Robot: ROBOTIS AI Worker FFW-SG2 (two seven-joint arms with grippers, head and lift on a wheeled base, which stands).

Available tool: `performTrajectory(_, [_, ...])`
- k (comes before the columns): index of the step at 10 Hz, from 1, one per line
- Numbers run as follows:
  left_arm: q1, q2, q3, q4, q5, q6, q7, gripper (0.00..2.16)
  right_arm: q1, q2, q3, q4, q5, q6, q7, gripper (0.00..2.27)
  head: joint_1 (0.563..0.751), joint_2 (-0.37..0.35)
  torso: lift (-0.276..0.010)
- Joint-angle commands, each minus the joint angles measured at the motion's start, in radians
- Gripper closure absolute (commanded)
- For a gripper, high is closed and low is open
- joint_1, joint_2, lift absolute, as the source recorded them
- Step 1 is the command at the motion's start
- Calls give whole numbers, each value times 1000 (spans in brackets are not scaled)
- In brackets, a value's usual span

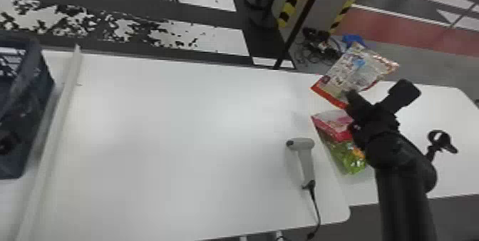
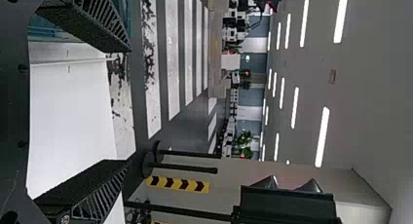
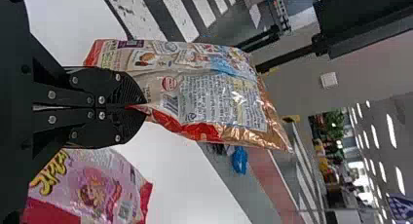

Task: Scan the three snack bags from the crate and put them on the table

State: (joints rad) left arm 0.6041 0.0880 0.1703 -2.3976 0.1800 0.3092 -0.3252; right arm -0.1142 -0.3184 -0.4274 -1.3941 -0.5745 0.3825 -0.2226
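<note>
Bags [image 1: 356, 72] gather at the right of the white surface [image 1: 178, 115], off the scanner's side, likely to keep finished ones apart. Well left of the scanner [image 1: 305, 158] stands the crate [image 1: 35, 83]. Beyond the scanner and to its right, the right fingers [image 3: 117, 90] pinch the tan bag by its edge, leaving the barcode uncovered, probably for setting down. Pink [image 1: 331, 119] and green [image 1: 351, 158] packs lie just right of the scanner. The left fingers [image 2: 92, 24] are spread, gripping nothing
</note>
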Motion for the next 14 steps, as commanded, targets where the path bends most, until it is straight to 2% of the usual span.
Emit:
performTrajectory(1, [-7, 4, 0, 5, 3, 0, 0, 56, -90, -19, 68, 168, 97, -83, -78, 2213, 695, -350, -94])
performTrajectory(2, [-21, 9, -9, 17, 4, 0, 0, 56, -133, -28, 90, 256, 151, -98, -190, 2209, 695, -350, -94])
performTrajectory(3, [-33, 21, -21, 28, 9, 0, 0, 60, -137, -31, 110, 285, 186, -116, -245, 2209, 695, -350, -94])
performTrajectory(5, [-44, 35, -31, 32, 19, 0, 2, 60, -154, -37, 131, 333, 242, -98, -284, 2209, 695, -350, -94])
performTrajectory(9, [-38, 36, -38, 29, 19, 0, 0, 60, -154, -42, 153, 333, 190, 102, -244, 1993, 695, -350, -94])
performTrajectory(11, [-33, 36, -44, 28, 16, -3, -2, 60, -144, -42, 134, 291, 159, 194, -244, 1355, 695, -350, -94])
performTrajectory(12, [-32, 33, -46, 25, 12, -3, -2, 60, -101, -42, 128, 225, 128, 191, -244, 208, 695, -350, -94])
performTrajectory(13, [-32, 32, -57, 22, 3, -3, 2, 56, -47, -37, 113, 106, 93, 187, -238, -2, 695, -350, -94])
performTrajectory(14, [-32, 29, -66, 20, -7, 0, 3, 56, 4, -33, 107, 6, 91, 187, -233, 9, 695, -350, -94])
